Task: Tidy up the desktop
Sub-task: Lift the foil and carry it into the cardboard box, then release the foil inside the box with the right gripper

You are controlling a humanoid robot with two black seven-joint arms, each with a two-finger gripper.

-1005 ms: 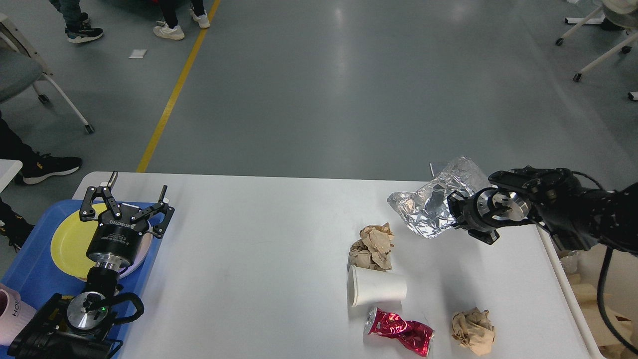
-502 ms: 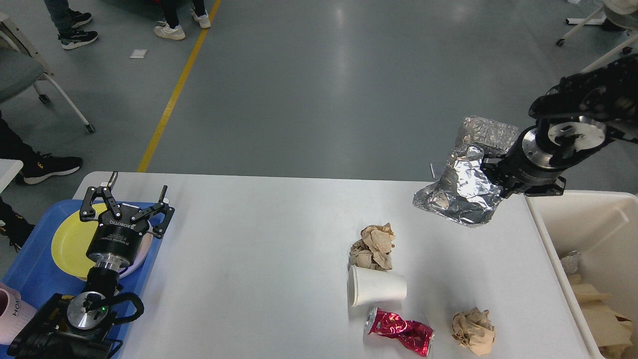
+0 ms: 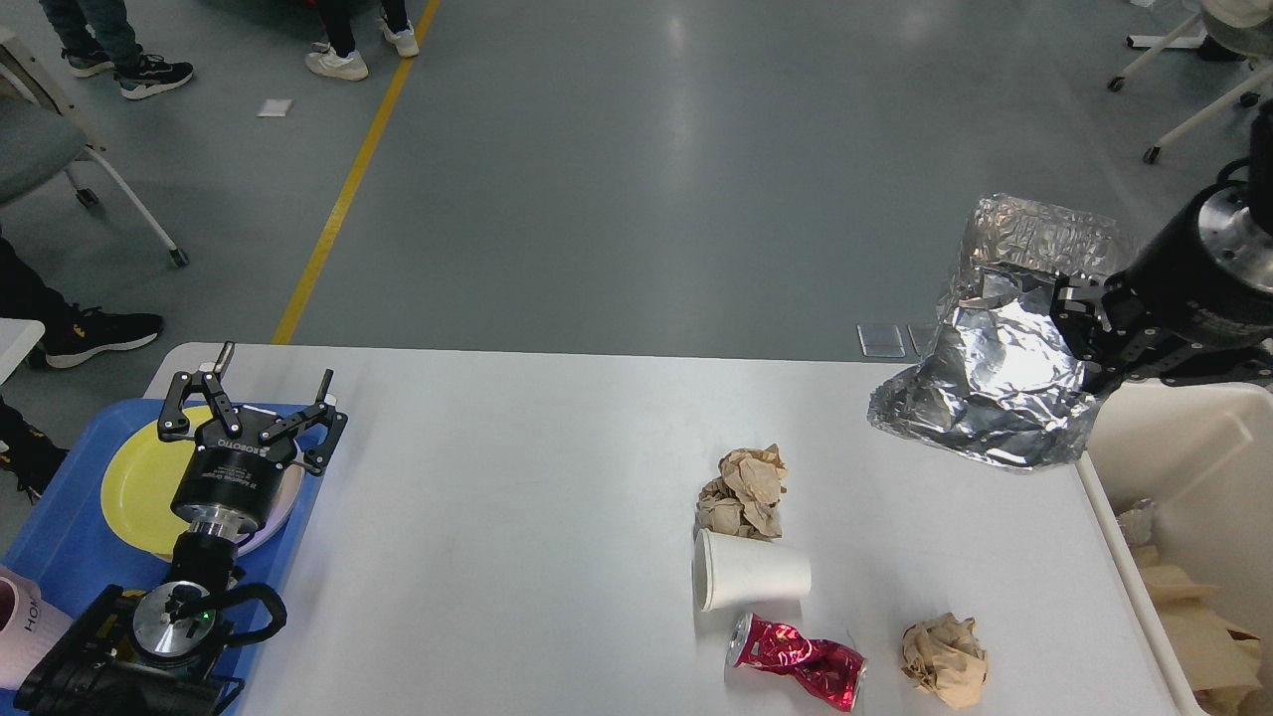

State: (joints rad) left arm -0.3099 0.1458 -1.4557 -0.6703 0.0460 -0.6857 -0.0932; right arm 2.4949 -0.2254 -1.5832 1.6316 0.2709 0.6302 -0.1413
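Lifted clear of the bench [image 3: 517,517] and swung toward the cream bin [image 3: 1183,447]: foil sheet [image 3: 995,388] clamped in right end effector [image 3: 1079,333], left end effector [image 3: 254,398] splayed open, likely drop next.

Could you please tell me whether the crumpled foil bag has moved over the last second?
Yes. Held in the right claw, the foil bag has risen off the desktop and moved right toward the cream bin.
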